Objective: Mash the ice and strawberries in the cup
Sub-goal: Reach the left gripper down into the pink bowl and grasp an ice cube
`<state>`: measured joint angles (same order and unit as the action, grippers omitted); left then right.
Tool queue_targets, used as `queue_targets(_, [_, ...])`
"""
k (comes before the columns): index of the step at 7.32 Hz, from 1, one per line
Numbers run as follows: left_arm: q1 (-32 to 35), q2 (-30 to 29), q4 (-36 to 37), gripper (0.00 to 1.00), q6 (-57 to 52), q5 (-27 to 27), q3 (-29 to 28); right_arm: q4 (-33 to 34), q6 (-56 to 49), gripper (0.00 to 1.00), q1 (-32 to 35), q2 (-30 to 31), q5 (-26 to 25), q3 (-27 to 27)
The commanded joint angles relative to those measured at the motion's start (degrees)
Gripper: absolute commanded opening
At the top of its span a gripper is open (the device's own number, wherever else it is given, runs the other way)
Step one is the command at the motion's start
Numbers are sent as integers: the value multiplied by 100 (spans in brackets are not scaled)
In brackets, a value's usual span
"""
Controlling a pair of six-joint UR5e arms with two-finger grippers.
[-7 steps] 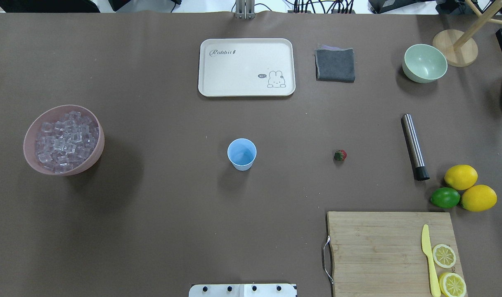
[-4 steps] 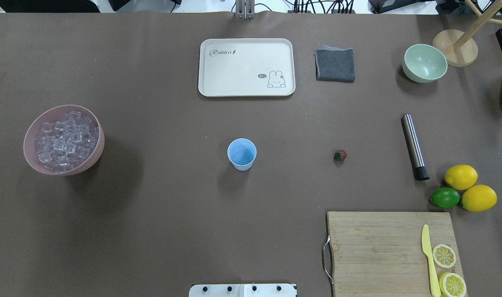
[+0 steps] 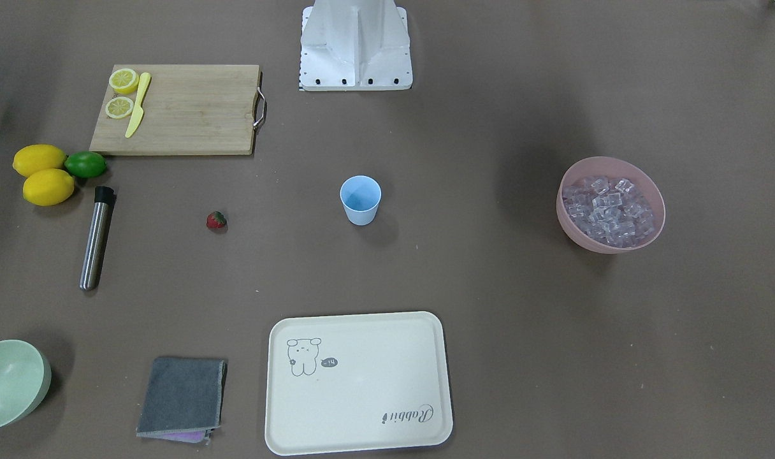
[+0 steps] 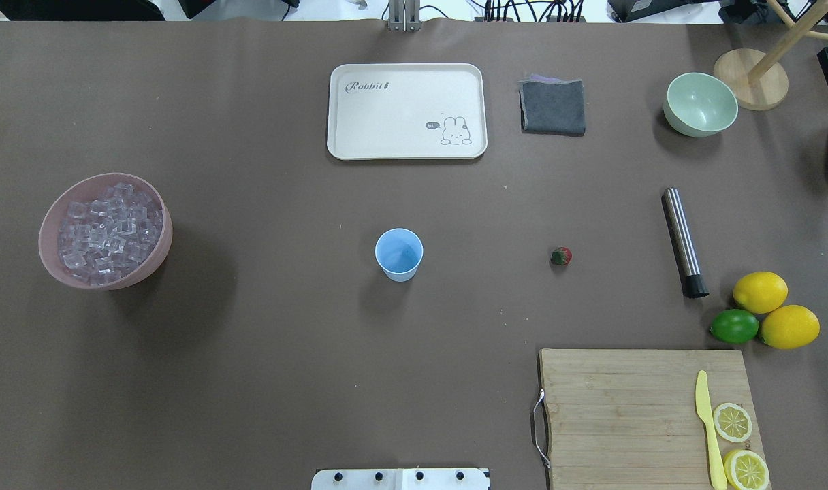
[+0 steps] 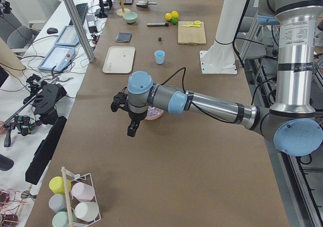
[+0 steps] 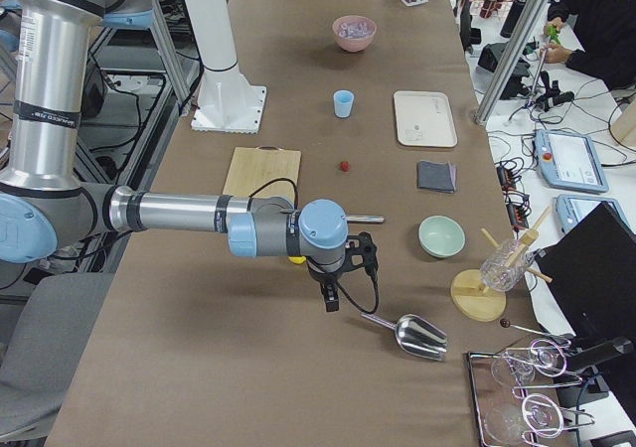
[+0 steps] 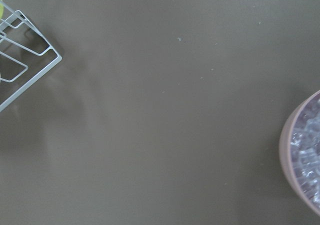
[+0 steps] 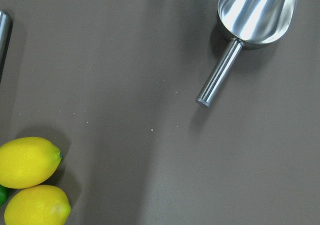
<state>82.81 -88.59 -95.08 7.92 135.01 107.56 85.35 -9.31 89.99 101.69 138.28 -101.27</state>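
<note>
The cup (image 4: 399,253) stands mid-table, probably light and easily tipped, the strawberry (image 4: 561,256) lies well apart toward the robot's right, likely soft and best pinched gently across its body, and slippery-looking ice (image 4: 107,228) fills the pink bowl (image 4: 124,279) (whether the left gripper (image 5: 131,130) or right gripper (image 6: 331,301) is spread, I cannot tell).

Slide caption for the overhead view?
Before mashing: empty blue cup at centre, strawberry to its right, ice in pink bowl far left.

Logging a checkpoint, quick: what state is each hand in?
Left hand: cannot be told, side view only.
Right hand: cannot be told, side view only.
</note>
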Motion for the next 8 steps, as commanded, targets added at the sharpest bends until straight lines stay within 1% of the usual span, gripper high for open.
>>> queue_targets(1, [-850,-332,-211,98,1591,-315,230,-1,-36,100,-8,0,111,-7])
queue_targets(2, [-1333,-360,-291,98,1946,-970,283,-1,-45,100,9,0,303,-7])
queue_targets(3, [-1677,-508,-300,98,2472,-1142,275,8,-45,100,-8,-9,313,1])
queue_targets(4, [-2020,-614,-300,97,2904,-1170,275,8,16,100,-8,-9,331,2])
queue_targets(5, [-2415,-615,-483,97,3186,-1510,283,8,17,100,-8,-18,322,28])
queue_targets(6, [-2793,-528,-885,97,3668,-1652,266,8,8,100,-8,-18,314,45])
queue_targets(7, [-3006,-449,-1055,94,3673,-1810,179,8,17,100,-17,-18,313,45])
queue_targets(8, [-3260,-448,-1195,93,3742,-2073,91,8,25,100,-17,-18,313,54])
